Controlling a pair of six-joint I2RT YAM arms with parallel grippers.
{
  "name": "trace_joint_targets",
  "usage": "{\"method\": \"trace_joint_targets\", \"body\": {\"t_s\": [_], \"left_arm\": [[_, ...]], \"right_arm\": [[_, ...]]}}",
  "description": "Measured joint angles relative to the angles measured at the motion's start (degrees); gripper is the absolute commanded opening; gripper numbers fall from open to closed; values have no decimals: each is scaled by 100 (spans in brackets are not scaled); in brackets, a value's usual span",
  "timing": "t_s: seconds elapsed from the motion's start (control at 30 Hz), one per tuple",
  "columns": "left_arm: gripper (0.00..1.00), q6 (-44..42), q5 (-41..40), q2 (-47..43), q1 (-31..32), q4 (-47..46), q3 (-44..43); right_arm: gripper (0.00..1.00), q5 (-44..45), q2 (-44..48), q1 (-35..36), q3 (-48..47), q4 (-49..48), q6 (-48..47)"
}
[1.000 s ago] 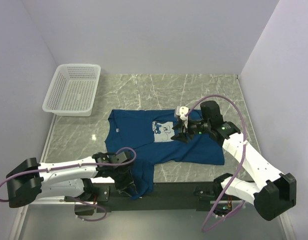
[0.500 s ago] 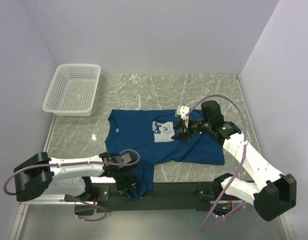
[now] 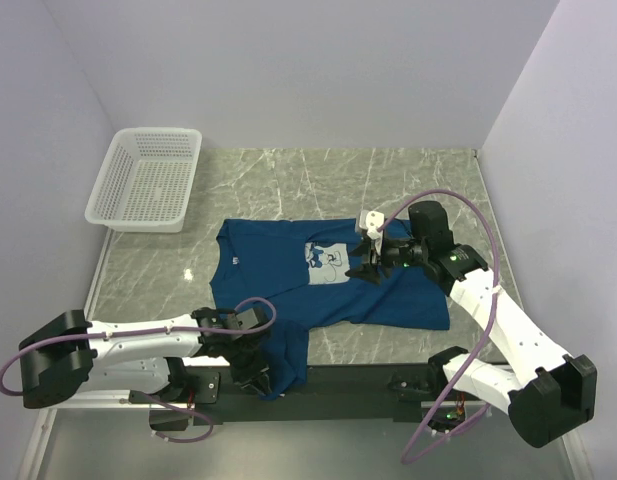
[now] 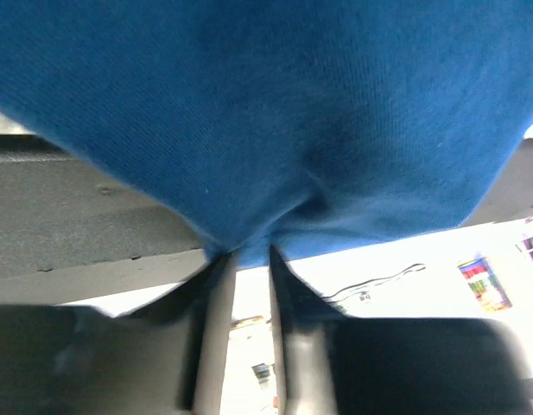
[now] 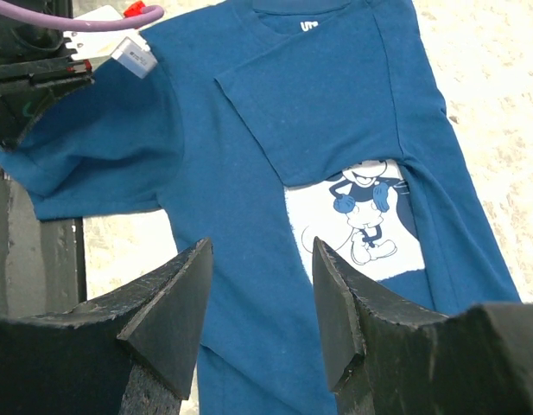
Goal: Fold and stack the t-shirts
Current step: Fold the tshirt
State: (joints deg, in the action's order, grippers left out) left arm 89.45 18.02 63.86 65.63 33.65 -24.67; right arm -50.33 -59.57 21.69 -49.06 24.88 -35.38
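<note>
Only one t-shirt (image 3: pixel 273 272); left gripper (image 4: pixel 247 256) slightly open at its flap, right gripper (image 5: pixel 262 252) apart; one basket (image 3: pixel 153 132).

Top cam: fixed high on the near side of the t-shirt (image 3: pixel 278 275), tilted down, whole shirt in frame. Left wrist cam: right up against its near overhanging flap, cloth fills the upper part of the view. Right wrist cam: low over its chest print (image 5: pixel 352 212), facing the collar (image 5: pixel 305 9). All three share the shirt.

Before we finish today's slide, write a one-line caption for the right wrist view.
Open right gripper poised over the spread blue t-shirt, its cartoon print facing up.
</note>
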Motion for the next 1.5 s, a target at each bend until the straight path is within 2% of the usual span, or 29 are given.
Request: {"method": "trace_joint_targets", "body": {"t_s": [0.07,0.23,0.43,0.57,0.73,1.0,1.17,1.37,1.5], "left_arm": [[46,11,-4,-20,4,7,20],[47,-7,-35,122,9,-17,-94],[36,-199,57,584,-4,68,-319],[14,-304,111,605,-15,46,-293],[0,-319,138,461,-11,-81,-162],[0,-341,46,4,4,-164,-105],[0,-437,-208,-496,-4,83,-667],[0,-490,-402,-1198,-249,142,-931],[0,-612,-433,-1611,-667,151,-890]], "right_arm": [[57,-15,11,-2,0,0,0],[57,-24,17,-24,0,0,-2],[57,-46,57,-85,0,2,-2],[57,-103,101,-149,0,4,-2],[57,-157,116,-173,0,7,-2],[57,-136,168,-229,0,105,-48],[58,201,240,-243,-22,636,-378],[58,1117,402,-485,-76,2129,-1593],[58,1910,479,-1451,-66,3174,-2870]]}}
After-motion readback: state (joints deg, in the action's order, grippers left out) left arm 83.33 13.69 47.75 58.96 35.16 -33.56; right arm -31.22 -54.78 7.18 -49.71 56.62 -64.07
